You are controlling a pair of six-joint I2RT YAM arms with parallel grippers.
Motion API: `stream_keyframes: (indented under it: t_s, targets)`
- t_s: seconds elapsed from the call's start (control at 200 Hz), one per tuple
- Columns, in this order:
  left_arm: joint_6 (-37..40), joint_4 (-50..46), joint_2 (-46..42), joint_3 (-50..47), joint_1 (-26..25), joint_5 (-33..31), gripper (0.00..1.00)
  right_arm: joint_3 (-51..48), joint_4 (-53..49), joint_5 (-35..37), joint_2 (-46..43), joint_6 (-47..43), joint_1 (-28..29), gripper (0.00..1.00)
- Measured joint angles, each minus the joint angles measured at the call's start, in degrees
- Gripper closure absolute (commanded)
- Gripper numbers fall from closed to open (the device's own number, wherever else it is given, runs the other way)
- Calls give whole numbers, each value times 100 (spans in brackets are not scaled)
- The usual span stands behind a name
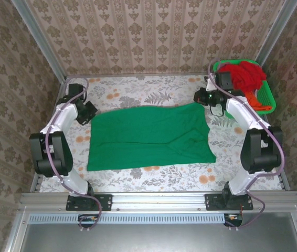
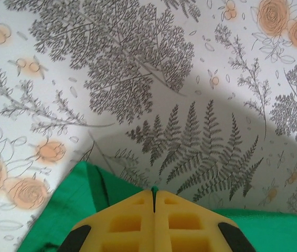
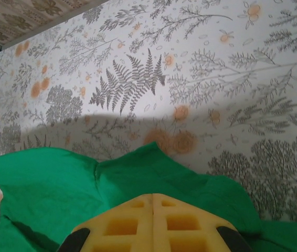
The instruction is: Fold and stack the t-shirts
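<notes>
A dark green t-shirt [image 1: 148, 137] is held up by its far edge over the middle of the table. My left gripper [image 1: 89, 113] is at its far left corner. In the left wrist view the yellow fingers [image 2: 133, 223] are shut, with a sliver of the green t-shirt [image 2: 85, 194] pinched at my left gripper's tips [image 2: 155, 190]. My right gripper [image 1: 201, 98] is at the far right corner. It is shut [image 3: 152, 197], and the green t-shirt [image 3: 138, 173] puckers up around its fingertips. A red t-shirt [image 1: 242, 75] and an orange one [image 1: 261, 105] are heaped in the basket.
A bright green mesh basket [image 1: 268, 92] stands at the far right corner of the table, just behind my right arm. Floral tablecloth [image 1: 154, 176] shows around the shirt. Patterned walls and metal rails [image 1: 159, 198] close in the table.
</notes>
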Motion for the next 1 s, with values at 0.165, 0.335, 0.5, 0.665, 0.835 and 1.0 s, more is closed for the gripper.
stream_keyframes:
  t_s: [0.165, 0.335, 0.5, 0.665, 0.835, 1.0]
  targets:
    - [120, 28, -472, -551, 42, 59, 100, -675, -35, 55, -723, 0, 0, 100]
    - [214, 7, -721, -1032, 149, 111, 100, -1235, -122, 140, -1464, 2, 33, 100]
    - [256, -42, -984, -1353, 234, 155, 100, -1641, -297, 186, -2070, 2, 44, 100]
    - [304, -153, -1449, -1550, 319, 221, 100, -1998, -490, 240, -2437, 0, 55, 100]
    - [323, -238, -1816, -1762, 387, 286, 100, -2142, -780, 323, -2680, -2, 55, 100]
    - [354, -352, -1947, -2004, 411, 332, 100, -2256, -999, 337, -2879, -2, 57, 100]
